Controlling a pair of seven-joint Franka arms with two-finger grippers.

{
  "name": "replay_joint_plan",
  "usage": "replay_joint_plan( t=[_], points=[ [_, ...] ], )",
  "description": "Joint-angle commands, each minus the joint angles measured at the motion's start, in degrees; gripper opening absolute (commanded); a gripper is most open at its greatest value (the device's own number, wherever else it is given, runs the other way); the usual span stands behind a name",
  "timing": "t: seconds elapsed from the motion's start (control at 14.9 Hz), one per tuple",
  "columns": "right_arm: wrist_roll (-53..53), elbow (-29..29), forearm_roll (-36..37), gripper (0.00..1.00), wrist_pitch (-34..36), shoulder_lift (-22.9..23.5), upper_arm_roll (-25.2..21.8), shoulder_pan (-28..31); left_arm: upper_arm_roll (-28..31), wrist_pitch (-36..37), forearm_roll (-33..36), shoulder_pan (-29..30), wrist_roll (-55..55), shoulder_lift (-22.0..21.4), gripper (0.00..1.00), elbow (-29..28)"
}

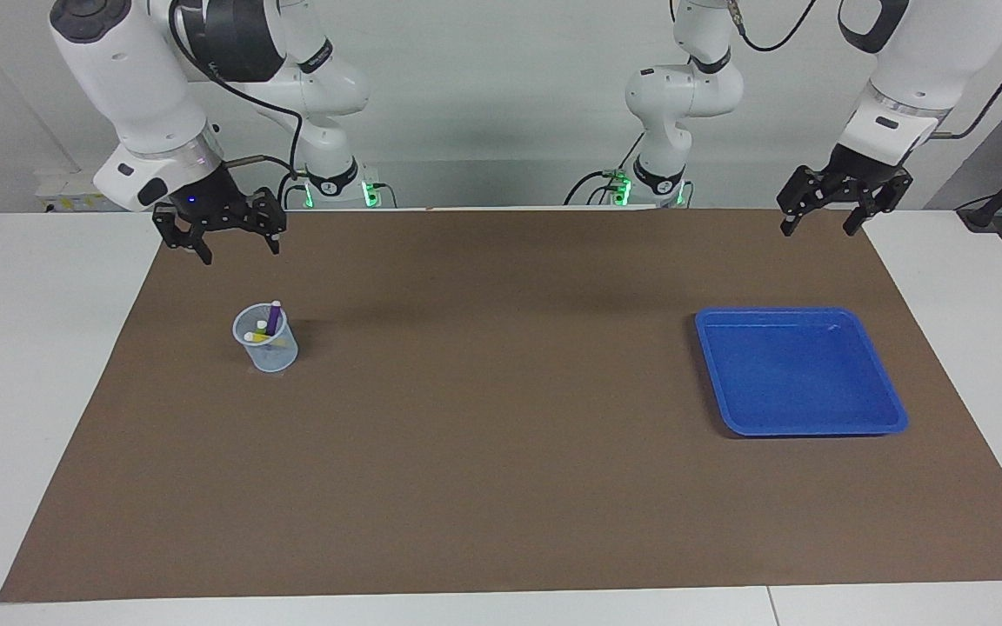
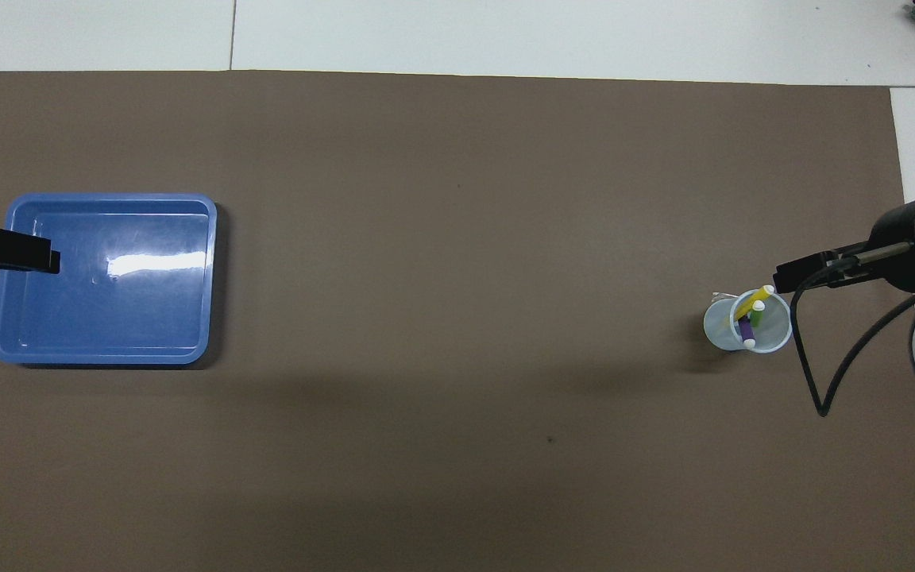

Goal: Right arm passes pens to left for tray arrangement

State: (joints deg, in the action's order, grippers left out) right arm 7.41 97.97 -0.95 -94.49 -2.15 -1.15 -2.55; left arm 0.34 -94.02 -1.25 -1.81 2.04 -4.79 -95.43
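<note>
Three pens, purple (image 1: 273,316), yellow (image 2: 755,301) and green (image 2: 756,312), stand tips-up in a small pale-blue mesh cup (image 1: 267,340) (image 2: 748,322) toward the right arm's end of the table. The blue tray (image 1: 799,372) (image 2: 106,278) lies bare toward the left arm's end. My right gripper (image 1: 240,248) hangs open and holding nothing above the mat's edge, close to the robots' side of the cup. My left gripper (image 1: 819,224) hangs open and holding nothing above the tray's end of the mat; in the overhead view only its tip (image 2: 25,253) shows over the tray's rim.
A brown mat (image 1: 501,435) covers most of the white table (image 1: 40,365). A black cable (image 2: 811,349) loops down from the right arm's wrist beside the cup.
</note>
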Motion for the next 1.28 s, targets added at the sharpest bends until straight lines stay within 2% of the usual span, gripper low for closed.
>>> replay_joint_plan(
  t=[0.0,0.27,0.47,0.61,0.74,0.81,1.21],
  points=[
    [1.1,-0.4,-0.3,1.00,1.0,-0.1,-0.9,0.8,0.4,0.0,0.6,0.3,0.3,-0.5,1.00,0.0],
    [1.5,-0.1,-0.3,1.00,1.0,-0.8,-1.6,0.6,0.5,0.1,0.7,0.3,0.2,-0.6,1.00,-0.2],
    [0.8,2.7,0.3,1.00,0.4,-2.1,-1.5,-0.3,0.6,0.9,0.8,1.0,0.0,-0.9,1.00,-0.3],
    [0.7,6.5,0.4,1.00,-2.0,-3.6,-1.5,0.1,0.5,0.3,0.8,0.9,0.6,-0.8,1.00,-0.2],
    [-0.8,12.4,0.2,1.00,-8.7,-5.5,-1.4,0.3,0.5,0.1,0.8,0.9,0.5,-0.8,1.00,-0.2],
    [-3.2,14.6,0.2,1.00,-9.9,-5.8,-1.4,0.4,0.5,0.1,0.8,0.9,0.9,-0.8,1.00,-0.2],
    [-13.0,19.7,-0.6,0.98,-11.8,-4.6,-1.5,1.3,0.4,0.1,0.7,0.3,-1.3,-0.9,1.00,-0.9]
  ],
)
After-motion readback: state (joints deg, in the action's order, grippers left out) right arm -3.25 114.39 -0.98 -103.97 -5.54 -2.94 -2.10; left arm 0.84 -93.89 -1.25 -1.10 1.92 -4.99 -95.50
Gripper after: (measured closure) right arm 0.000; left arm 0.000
